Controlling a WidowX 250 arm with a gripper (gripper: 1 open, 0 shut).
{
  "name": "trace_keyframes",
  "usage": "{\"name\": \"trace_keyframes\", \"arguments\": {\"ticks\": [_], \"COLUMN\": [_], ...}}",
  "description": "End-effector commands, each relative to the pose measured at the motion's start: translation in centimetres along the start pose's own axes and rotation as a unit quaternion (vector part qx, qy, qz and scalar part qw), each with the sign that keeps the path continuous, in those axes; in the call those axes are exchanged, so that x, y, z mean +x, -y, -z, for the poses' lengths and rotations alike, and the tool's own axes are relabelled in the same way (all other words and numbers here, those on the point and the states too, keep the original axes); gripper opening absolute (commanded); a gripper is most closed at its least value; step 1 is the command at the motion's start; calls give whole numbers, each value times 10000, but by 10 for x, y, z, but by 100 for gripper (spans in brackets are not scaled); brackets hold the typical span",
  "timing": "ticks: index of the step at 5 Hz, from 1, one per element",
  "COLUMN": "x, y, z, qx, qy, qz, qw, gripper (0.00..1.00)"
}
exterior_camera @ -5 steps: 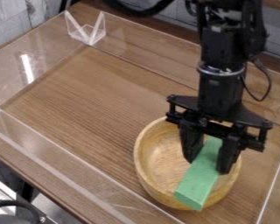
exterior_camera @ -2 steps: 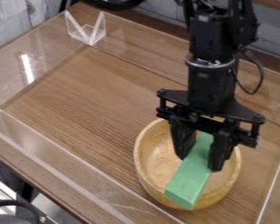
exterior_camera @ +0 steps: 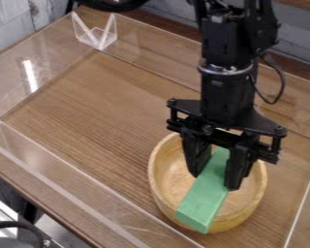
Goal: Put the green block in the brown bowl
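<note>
- The green block (exterior_camera: 204, 201) is held between the gripper's fingers over the brown bowl (exterior_camera: 162, 172), which sits near the front right of the wooden table (exterior_camera: 93, 107).
- The block's long axis runs diagonally, from the bowl's near-left rim up toward the far right. Its near end hangs over the rim; its far end rises under the gripper, so it is tilted rather than flat.
- The gripper (exterior_camera: 220, 170) points almost straight down over the bowl, its dark fingers (exterior_camera: 197, 158) spread apart on either side of the block's upper end.
- The black arm rises from the gripper toward the top of the view, with a cable looping at its right.
- A clear plastic wall (exterior_camera: 47, 58) rings the table, and a small clear bracket (exterior_camera: 94, 32) stands at its far left edge.
- No brand, label or writing can be read on anything.
</note>
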State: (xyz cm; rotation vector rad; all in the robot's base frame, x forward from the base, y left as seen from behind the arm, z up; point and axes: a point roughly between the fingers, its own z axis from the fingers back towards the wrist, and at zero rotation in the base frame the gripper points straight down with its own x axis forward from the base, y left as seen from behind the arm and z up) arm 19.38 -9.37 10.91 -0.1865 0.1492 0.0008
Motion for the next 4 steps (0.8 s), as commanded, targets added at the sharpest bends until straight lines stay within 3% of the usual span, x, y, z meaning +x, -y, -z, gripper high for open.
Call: {"name": "trace_keyframes", "arguments": {"ticks": [1,4], "x": [0,-5], "y": [0,-4], "z": [-9,-7], "qx": [-85,-129], "qy": [235,277], "qz": [22,1], "qw": [9997,9995], "gripper": [0,0]}}
